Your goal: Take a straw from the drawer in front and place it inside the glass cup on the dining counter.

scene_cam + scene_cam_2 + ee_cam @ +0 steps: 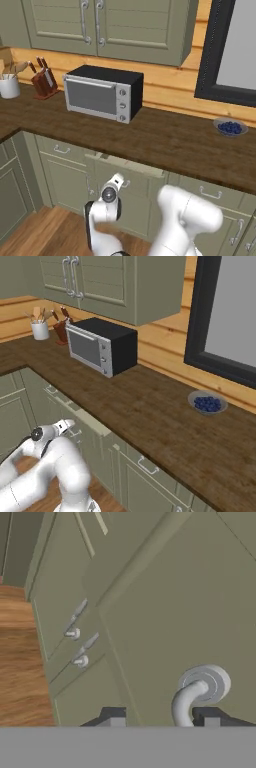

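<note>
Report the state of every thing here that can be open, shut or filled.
drawer: partly open, pale rim showing
tool: open, fingers apart either side of the drawer handle
toaster oven: door shut
upper cabinets: doors shut
bowl: holds blueberries

Left base view: you look forward and down from behind arm's left at worktop (165, 137), toaster oven (102, 92) centre-left. Right base view: same worktop (150, 411) seen from arm's right, toaster oven (100, 346) again centre-left. Both share slightly open drawer (127, 170). Hand view: you sit very near drawer front, silver handle (192, 694) between finger tips.
</note>
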You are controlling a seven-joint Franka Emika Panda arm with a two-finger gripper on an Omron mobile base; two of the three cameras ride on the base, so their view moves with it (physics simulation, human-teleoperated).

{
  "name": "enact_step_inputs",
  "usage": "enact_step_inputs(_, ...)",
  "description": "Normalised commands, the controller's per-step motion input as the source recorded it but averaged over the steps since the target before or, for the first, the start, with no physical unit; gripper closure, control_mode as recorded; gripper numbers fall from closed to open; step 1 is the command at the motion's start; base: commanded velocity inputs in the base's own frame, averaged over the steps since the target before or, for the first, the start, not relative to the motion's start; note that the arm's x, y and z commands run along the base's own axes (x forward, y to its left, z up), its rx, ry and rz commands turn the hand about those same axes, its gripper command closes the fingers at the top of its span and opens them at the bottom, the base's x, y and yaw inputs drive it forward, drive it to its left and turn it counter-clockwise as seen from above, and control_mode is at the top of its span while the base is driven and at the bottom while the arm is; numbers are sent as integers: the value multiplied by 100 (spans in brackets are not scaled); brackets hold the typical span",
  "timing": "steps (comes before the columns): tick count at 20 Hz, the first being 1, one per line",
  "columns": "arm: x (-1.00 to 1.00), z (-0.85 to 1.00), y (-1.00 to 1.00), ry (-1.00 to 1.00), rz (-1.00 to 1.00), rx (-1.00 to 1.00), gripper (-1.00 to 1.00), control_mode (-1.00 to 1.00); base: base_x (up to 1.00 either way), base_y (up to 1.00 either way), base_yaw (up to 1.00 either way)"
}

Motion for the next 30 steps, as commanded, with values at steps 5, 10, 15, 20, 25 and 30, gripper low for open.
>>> enact_step_inputs(5,-100,-73,100,39,9,-1,100,-100,0,0,0)
enact_step_inputs(10,-100,-97,100,25,20,-13,100,-100,0,0,0)
enact_step_inputs(15,-100,-100,100,22,22,-11,100,-100,0,0,0)
enact_step_inputs(20,-96,-100,100,13,41,-17,100,-100,0,0,0)
enact_step_inputs(25,-83,-100,100,12,65,-28,100,-100,0,0,0)
enact_step_inputs(30,-99,-100,100,28,46,-16,100,-100,0,0,0)
